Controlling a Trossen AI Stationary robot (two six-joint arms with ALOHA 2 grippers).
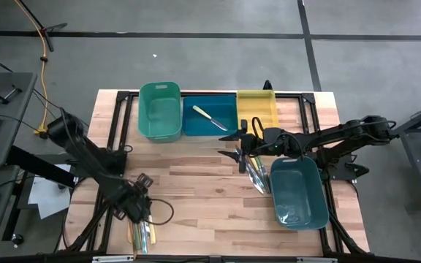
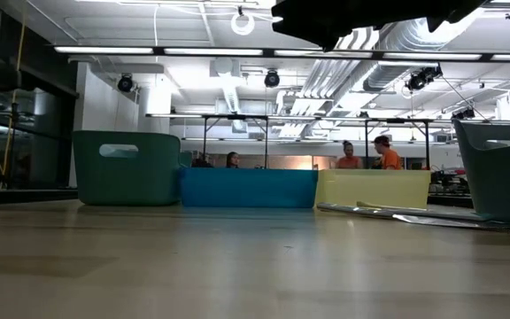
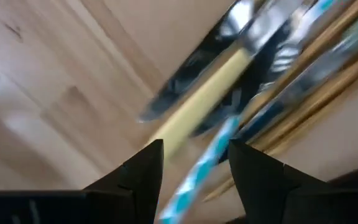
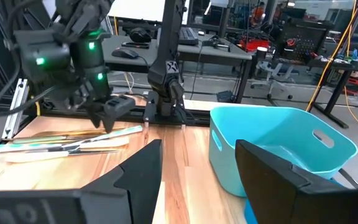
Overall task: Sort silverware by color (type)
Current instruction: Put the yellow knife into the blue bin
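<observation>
From above, the left gripper [image 1: 139, 212] sits low at the lower left of the frame, right over a small pile of silverware [image 1: 142, 235] at the tabletop's [image 1: 203, 197] near edge. The right gripper [image 1: 241, 142] is at centre right, jaws spread, beside a second cluster of utensils [image 1: 256, 174] lying against the teal bin [image 1: 298, 191]. Along the top run three bins: green [image 1: 160, 109], blue [image 1: 210, 117] with one pale-handled knife [image 1: 210, 119] inside, and yellow [image 1: 256, 109].

Down at tabletop level, the green bin [image 2: 127, 168], blue bin [image 2: 248, 188] and yellow bin [image 2: 372, 189] line up across the middle, with flat utensils [image 2: 405, 214] lying at the right, next to the teal bin [image 2: 498, 173]. People show in the room behind.

Left wrist view: the dark fingers [image 3: 138, 177] stand apart, jaws spread, nothing pinched, with a yellow-handled knife [image 3: 204, 102] and a bluish handle [image 3: 204, 165] just ahead of them among more silverware.

Right wrist view: jaws wide and empty, a teal bin [image 4: 278, 149] at the right, and at the left the far arm's gripper [image 4: 107, 112] down over a row of utensils [image 4: 67, 144].
</observation>
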